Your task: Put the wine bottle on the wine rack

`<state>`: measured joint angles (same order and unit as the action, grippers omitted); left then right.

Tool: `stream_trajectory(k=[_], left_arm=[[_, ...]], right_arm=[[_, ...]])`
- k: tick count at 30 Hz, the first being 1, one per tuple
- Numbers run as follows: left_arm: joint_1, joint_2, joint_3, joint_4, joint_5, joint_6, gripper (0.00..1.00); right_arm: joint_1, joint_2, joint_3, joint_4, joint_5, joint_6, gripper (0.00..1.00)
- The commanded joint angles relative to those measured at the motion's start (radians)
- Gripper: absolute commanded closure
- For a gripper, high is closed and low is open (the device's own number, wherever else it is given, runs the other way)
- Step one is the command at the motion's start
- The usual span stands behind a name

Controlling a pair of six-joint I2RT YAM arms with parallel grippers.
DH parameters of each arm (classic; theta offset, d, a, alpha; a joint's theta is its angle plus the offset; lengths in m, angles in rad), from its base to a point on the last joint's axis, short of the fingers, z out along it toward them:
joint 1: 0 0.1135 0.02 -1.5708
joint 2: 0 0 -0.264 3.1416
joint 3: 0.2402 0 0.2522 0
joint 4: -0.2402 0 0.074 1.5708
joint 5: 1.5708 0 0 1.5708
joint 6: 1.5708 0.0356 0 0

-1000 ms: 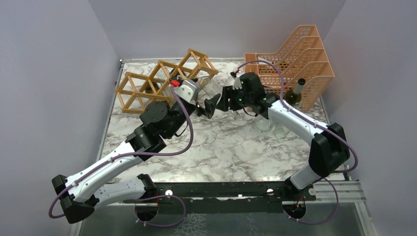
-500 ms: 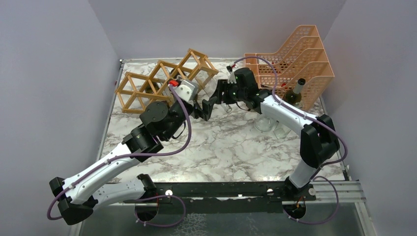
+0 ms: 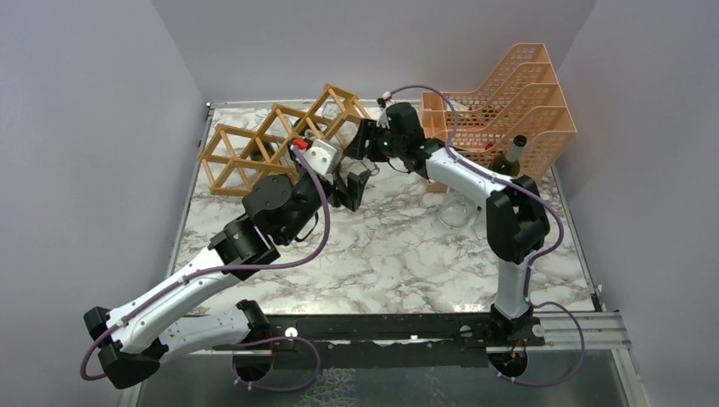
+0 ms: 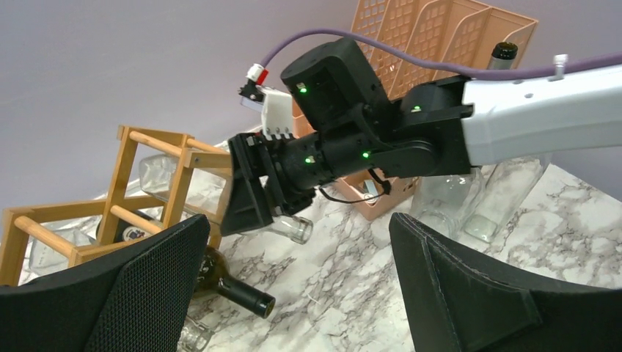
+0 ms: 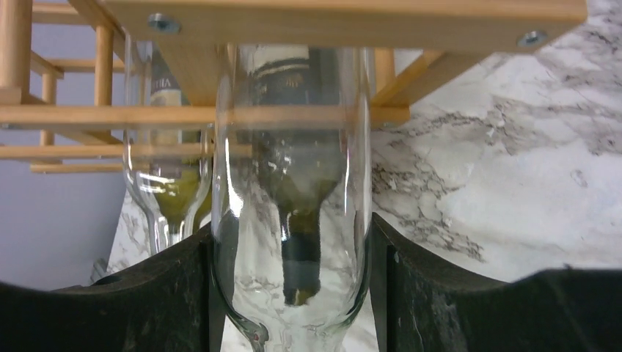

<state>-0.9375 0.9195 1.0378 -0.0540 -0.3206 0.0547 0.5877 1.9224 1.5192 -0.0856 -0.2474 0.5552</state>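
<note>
My right gripper [image 3: 363, 142] [image 5: 292, 233] is shut on a clear glass wine bottle [image 5: 293, 183], gripping it by the shoulder. The bottle lies level, its body pushed into the right-hand upper cell of the light wooden wine rack [image 3: 271, 140] [image 5: 330, 15]. Its open neck [image 4: 297, 229] sticks out toward me below the right gripper. A dark green bottle [image 4: 227, 282] lies in the cell beneath it. Just in front of the rack, my left gripper [image 3: 352, 188] [image 4: 301, 293] stands wide open with nothing between its fingers.
A peach-orange mesh organiser [image 3: 509, 93] stands at the back right, with a dark upright bottle [image 3: 511, 157] beside it. Clear empty bottles [image 3: 462, 212] stand on the marble table right of the arms. Another clear bottle neck [image 4: 194, 334] pokes out low under the rack.
My right arm has swung left and back with the clear bottle, whose body now sits inside the rack cell. The left gripper stayed open and drew back slightly.
</note>
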Motion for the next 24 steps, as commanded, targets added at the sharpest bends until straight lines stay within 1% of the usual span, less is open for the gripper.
stream_trajectory(k=[1,8,10,15,20,24], left_arm=[[-0.001,-0.034,0.023,-0.032,-0.025,-0.036,0.01],[-0.001,-0.062,0.005,-0.042,-0.044,-0.054,0.01],[-0.001,-0.065,0.003,-0.044,-0.046,-0.055,0.01],[-0.001,-0.066,0.003,-0.049,-0.05,-0.056,0.01],[-0.001,-0.071,-0.007,-0.05,-0.058,-0.057,0.01],[-0.001,-0.078,-0.009,-0.053,-0.064,-0.055,0.01]], right_arm=[[0.005,0.071,0.122,0.109,-0.005,0.03,0.86],[0.005,0.176,0.234,0.063,0.023,-0.006,0.73],[0.005,0.204,0.267,0.046,0.025,-0.019,0.67],[0.006,0.246,0.303,0.03,0.008,-0.033,0.43],[0.005,0.245,0.299,0.024,0.004,-0.038,0.34],[0.005,0.224,0.293,0.007,0.017,-0.058,0.21]])
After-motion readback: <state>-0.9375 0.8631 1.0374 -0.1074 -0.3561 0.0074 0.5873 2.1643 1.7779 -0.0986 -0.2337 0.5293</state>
